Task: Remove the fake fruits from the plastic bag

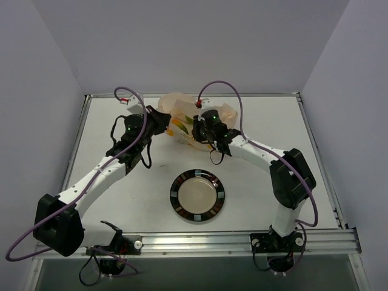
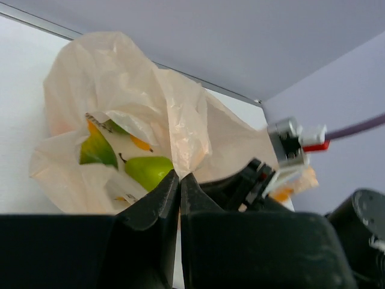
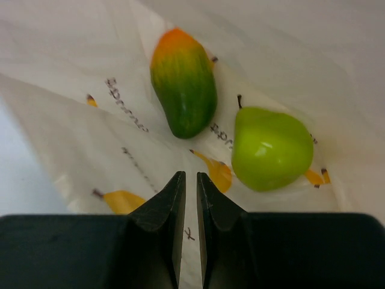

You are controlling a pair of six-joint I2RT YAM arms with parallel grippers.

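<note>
Overhead view: the plastic bag point(image 1: 173, 102) sits at the far middle of the desk point(image 1: 260, 218), well beyond the dark-rimmed plate point(image 1: 176, 194). Both arms reach forward to it. The left gripper point(image 1: 160, 121) meets its left side and the right gripper point(image 1: 199, 130) its near right side. Fruit colour shows plainly in the bag here.

Left wrist view: the left gripper point(image 2: 180, 180) has its jaws clenched, and a fold of the plastic bag point(image 2: 120, 78) runs down into the tips, so it looks pinched and held up. Lower left of that fold lie a light-green fruit point(image 2: 149, 170) and the mango-shaped fruit point(image 2: 96, 150). Both are inside the bag.

Right wrist view: the right gripper point(image 3: 191, 180) has its jaws drawn almost together, leaving only a slit. No fruit is between them, and whether they nip any film cannot be told. The mango-shaped fruit point(image 3: 183, 81) lies straight ahead of the tips, its long axis running away from them and leaning slightly left, orange end farthest. The light-green fruit point(image 3: 271, 147) lies ahead and to the right, nearer the tips, stalk pointing away. Both rest on the printed film of the plastic bag point(image 3: 72, 54). A third fruit cannot be made out. The right arm is clearly the nearer one, and it would probably have to spread its jaws before advancing on either fruit.
</note>
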